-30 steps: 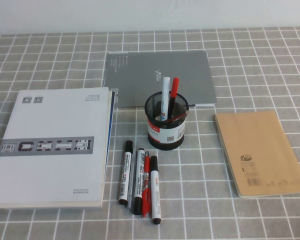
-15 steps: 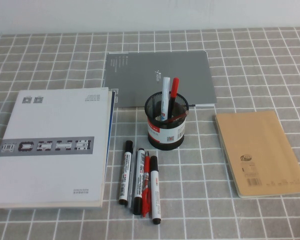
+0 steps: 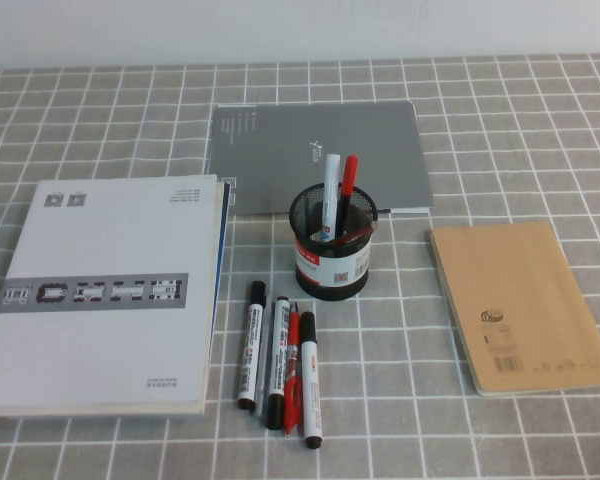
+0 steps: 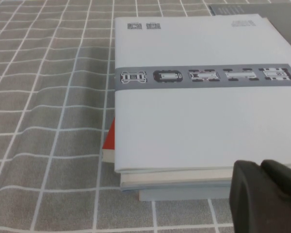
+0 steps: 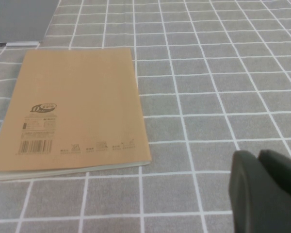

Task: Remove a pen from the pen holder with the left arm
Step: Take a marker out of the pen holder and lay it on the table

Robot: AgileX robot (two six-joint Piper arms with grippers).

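Standing upright in the holder (image 3: 333, 243) at the middle of the table: a white pen (image 3: 331, 188) and a red pen (image 3: 348, 180), side by side, long axis nearly vertical, tops leaning slightly to the far side and well above the rim. Inside this black mesh cup, a dark reddish pen or pencil also leans low to the right. Just on its near side, several more pens (image 3: 280, 360) flat on the cloth, lying near to far. To the left, a white book (image 3: 110, 290); behind, a grey book (image 3: 320, 150); to the right, a brown notebook (image 3: 525, 300)

Left gripper (image 4: 261, 170) low at the near left, close to the near edge of the white book, closed and holding nothing. From there, holder far and to the right, across the book. Probably must open, pass over the book and descend from above along the pen axis. Right gripper (image 5: 258, 158) at the near right beside the notebook, fingers pressed together, empty
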